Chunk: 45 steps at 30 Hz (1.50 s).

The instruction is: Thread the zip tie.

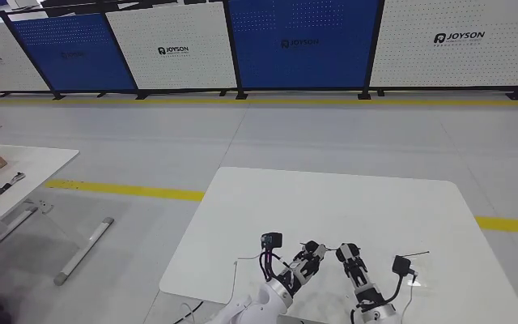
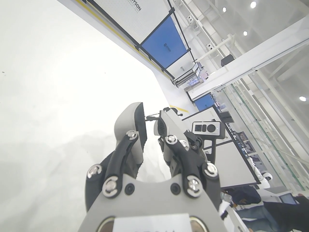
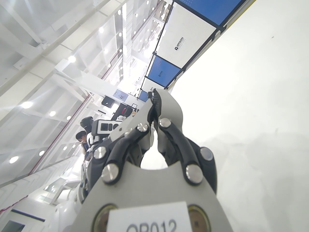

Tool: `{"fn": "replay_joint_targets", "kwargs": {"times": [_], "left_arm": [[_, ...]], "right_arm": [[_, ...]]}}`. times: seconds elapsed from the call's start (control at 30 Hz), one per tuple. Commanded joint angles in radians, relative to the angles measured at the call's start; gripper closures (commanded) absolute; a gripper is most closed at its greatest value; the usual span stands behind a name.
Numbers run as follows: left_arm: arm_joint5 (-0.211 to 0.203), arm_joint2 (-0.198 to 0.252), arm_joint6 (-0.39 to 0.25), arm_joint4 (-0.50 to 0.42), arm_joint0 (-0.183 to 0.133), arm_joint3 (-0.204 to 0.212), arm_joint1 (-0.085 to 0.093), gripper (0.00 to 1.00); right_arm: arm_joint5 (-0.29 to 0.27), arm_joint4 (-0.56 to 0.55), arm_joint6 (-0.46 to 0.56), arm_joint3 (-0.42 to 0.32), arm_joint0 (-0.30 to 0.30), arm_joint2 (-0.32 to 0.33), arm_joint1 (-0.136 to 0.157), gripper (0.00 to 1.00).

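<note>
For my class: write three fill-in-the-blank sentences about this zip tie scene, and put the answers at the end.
1. The right gripper is ___ on the zip tie.
2. The table is coloured ___.
3. The floor line beyond the table is ___.
Missing words: shut; white; yellow.

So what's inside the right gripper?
A small black bit of the zip tie pokes out at the tips of the right gripper. How much more is pinched inside is hidden by its shut fingers.
</note>
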Motion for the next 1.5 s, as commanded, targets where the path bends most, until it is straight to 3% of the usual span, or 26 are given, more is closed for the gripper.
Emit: {"fn": "replay_joint_targets", "kwargs": {"times": [0.0,0.47,0.5,0.53,0.57,0.73,1.0,1.3,1.47], "left_arm": [[0.001,-0.001,0.0,0.001,-0.001,-0.001,0.0,1.0],[-0.003,-0.009,-0.015,0.009,0.005,-0.011,0.002,1.0],[-0.003,-0.008,-0.016,0.009,0.005,-0.011,0.002,1.0],[-0.003,-0.009,-0.015,0.008,0.005,-0.011,0.001,1.0],[-0.001,-0.01,-0.009,0.002,0.006,-0.011,0.001,1.0],[0.011,-0.02,0.028,-0.039,0.007,-0.011,-0.004,1.0],[-0.013,-0.042,0.127,-0.14,0.02,-0.035,-0.014,1.0],[-0.012,-0.041,0.128,-0.143,0.02,-0.036,-0.015,1.0],[-0.017,-0.052,0.149,-0.193,0.025,-0.042,-0.019,1.0]], "right_arm": [[0.001,0.0,0.0,0.0,0.0,0.0,0.0,1.0],[0.008,-0.02,0.001,-0.01,-0.001,-0.003,0.0,1.0],[0.016,-0.028,0.001,-0.011,0.0,-0.004,0.001,0.96],[0.025,-0.034,0.003,-0.014,0.0,-0.007,0.0,0.84],[0.029,-0.035,0.004,-0.015,0.0,-0.009,0.0,0.0],[0.016,-0.025,0.02,-0.018,-0.004,-0.008,0.001,0.0],[-0.013,0.019,0.04,-0.015,-0.02,0.023,0.007,0.0],[-0.011,0.024,0.036,-0.015,-0.02,0.025,0.007,0.0],[-0.006,-0.111,-0.028,-0.015,-0.015,0.023,0.008,0.0]]}}
